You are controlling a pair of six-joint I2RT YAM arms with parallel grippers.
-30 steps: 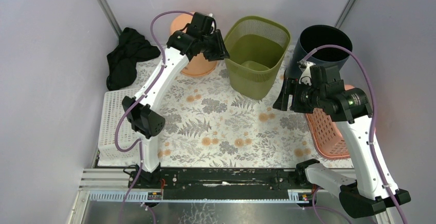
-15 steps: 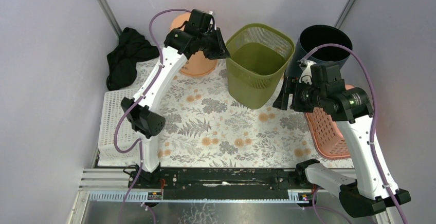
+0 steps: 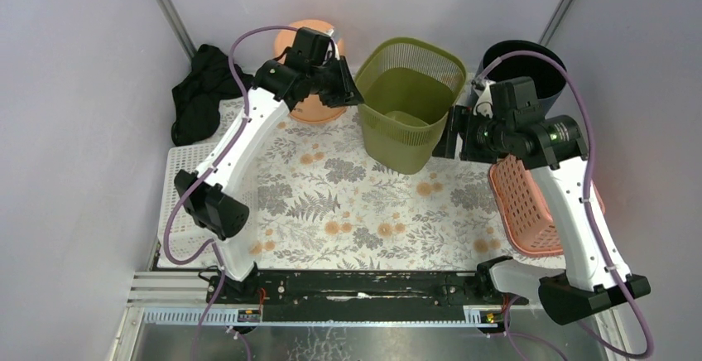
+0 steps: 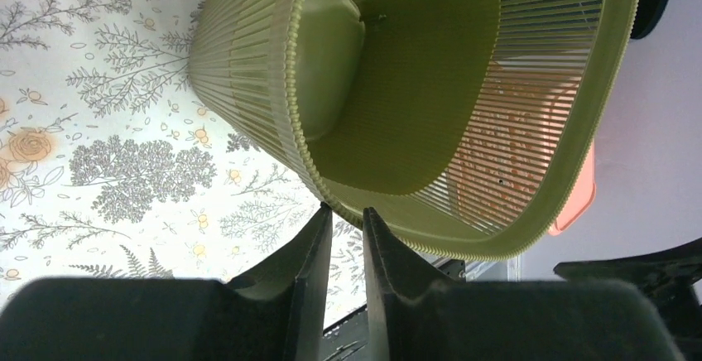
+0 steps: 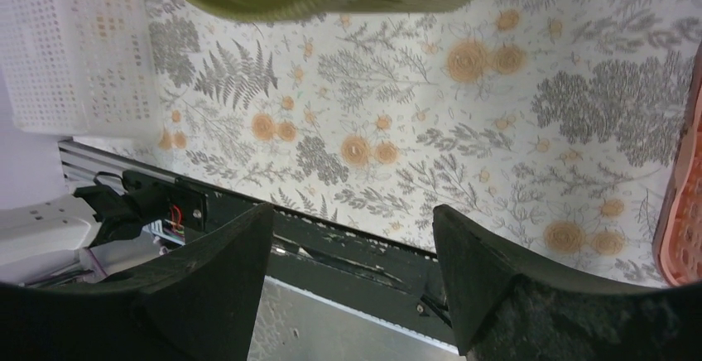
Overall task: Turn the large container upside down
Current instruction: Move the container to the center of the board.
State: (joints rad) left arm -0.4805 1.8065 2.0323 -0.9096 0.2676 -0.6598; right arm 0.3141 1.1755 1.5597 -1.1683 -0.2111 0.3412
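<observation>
No text, label, brand, number or sign could be read in any of the views.

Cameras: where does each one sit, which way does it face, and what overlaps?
Top external: above and behind the bases, looking down at the floral cloth; both arms show.
Left wrist: on the left arm, looking along the left gripper, pinched on the green basket's rim.
Right wrist: on the right arm, looking down past the open right gripper at the cloth.
Shared: all three show the green basket and cloth.
</observation>
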